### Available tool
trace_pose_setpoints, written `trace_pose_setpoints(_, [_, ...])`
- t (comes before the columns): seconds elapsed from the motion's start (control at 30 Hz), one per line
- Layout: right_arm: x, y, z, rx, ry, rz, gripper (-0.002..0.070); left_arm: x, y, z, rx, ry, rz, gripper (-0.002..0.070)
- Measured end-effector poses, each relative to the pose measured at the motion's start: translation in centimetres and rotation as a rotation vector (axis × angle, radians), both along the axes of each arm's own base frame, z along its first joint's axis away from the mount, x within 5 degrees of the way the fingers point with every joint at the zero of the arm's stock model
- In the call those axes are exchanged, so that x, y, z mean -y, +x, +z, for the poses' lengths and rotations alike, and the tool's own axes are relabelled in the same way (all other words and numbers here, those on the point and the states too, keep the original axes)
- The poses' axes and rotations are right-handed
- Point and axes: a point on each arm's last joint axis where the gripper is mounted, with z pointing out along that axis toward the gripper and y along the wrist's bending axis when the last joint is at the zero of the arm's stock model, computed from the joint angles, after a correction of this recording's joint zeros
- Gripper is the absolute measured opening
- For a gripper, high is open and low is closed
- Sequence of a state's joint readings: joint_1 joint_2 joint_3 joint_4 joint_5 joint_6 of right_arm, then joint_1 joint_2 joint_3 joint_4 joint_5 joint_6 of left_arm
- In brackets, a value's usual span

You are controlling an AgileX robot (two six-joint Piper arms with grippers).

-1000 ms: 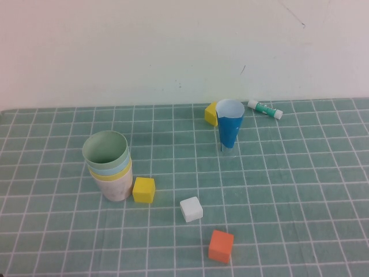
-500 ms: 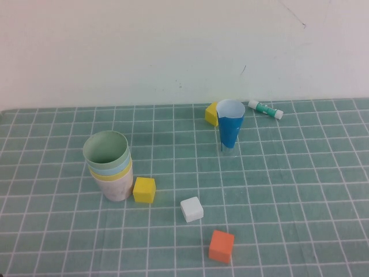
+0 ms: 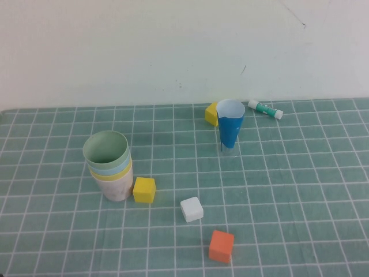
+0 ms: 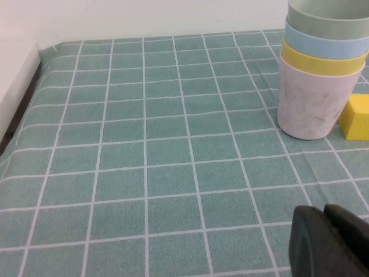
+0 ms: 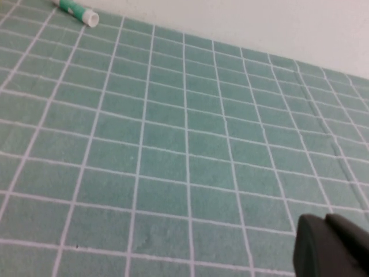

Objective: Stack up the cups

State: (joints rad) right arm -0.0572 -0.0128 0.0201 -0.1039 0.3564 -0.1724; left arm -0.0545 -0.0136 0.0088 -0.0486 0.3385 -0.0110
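The four cups stand nested in one upright stack at the left of the table: sage green (image 3: 105, 149) on top, then light blue (image 3: 110, 169), yellow (image 3: 113, 175) and pale pink (image 3: 116, 188) at the bottom. The stack also shows in the left wrist view (image 4: 316, 104). My left gripper (image 4: 324, 214) is shut and empty, high over the cloth, a short way off the stack. My right gripper (image 5: 326, 219) is shut and empty over bare cloth. Neither gripper shows in the high view.
A dark blue conical cup (image 3: 230, 124) stands at the back centre with a yellow block (image 3: 211, 113) behind it and a glue stick (image 3: 265, 108) to its right. Another yellow block (image 3: 143, 190) touches the stack. A white block (image 3: 191, 209) and an orange block (image 3: 221, 246) lie nearer.
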Motion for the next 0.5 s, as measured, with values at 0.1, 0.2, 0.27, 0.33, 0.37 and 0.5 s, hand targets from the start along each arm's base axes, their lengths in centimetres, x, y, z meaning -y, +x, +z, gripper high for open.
trace_pose_setpoints(0.1, [-0.07,0.01,0.01,0.006,0.049,-0.009,-0.0002,0.0,0.0,0.0,0.0,0.0,0.0,-0.0003])
trace_pose_setpoints(0.2, [-0.13,0.02,0.02,0.01,0.082,-0.013,-0.0002,0.0,0.0,0.0,0.0,0.0,0.0,-0.0003])
trace_pose_setpoints(0.27, [-0.13,0.03,0.04,0.012,0.082,-0.013,-0.0002,0.0,0.0,0.0,0.0,0.0,0.0,-0.0003])
trace_pose_setpoints(0.33, [-0.14,0.03,0.04,0.011,0.072,-0.009,-0.0002,0.0,0.0,0.0,0.0,0.0,0.0,-0.0003])
trace_pose_setpoints(0.37, [-0.14,0.03,0.04,0.011,0.068,-0.008,-0.0002,0.0,0.0,0.0,0.0,0.0,0.0,-0.0003])
trace_pose_setpoints(0.5, [-0.14,0.03,0.04,0.01,0.062,-0.005,-0.0002,0.0,0.0,0.0,0.0,0.0,0.0,-0.0003])
